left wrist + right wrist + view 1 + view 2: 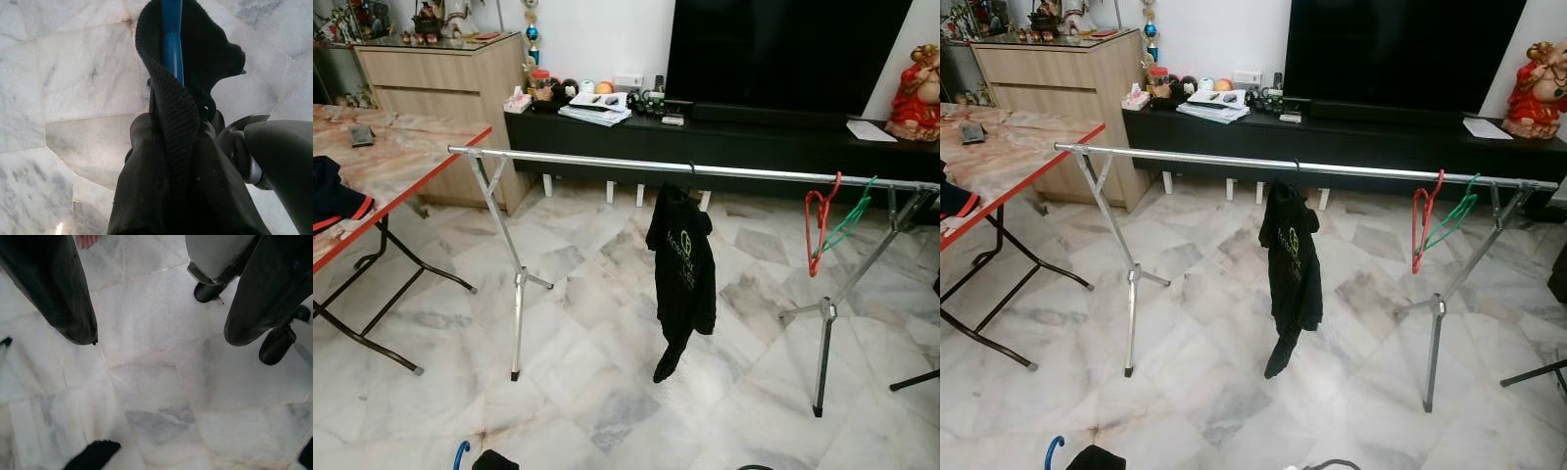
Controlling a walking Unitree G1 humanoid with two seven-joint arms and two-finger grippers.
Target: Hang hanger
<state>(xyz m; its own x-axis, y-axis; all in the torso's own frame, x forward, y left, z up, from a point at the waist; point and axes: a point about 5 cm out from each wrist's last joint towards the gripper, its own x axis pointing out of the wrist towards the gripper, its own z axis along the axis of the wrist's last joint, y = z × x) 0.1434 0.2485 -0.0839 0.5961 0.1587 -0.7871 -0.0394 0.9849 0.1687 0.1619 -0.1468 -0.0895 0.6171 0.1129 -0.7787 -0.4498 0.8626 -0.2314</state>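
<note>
Left edge: red-trimmed table. Lower left: left claw pinching blue hanger wrapped in black knit garment. Centre: rail carrying black T-shirt. Right: red hanger, green hanger. Right claw spread above marble floor.

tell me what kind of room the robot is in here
Probably a home living room used for drying laundry: a large dark TV above a low black console, a marble tile floor, and a metal clothes rack holding a black garment.
</note>
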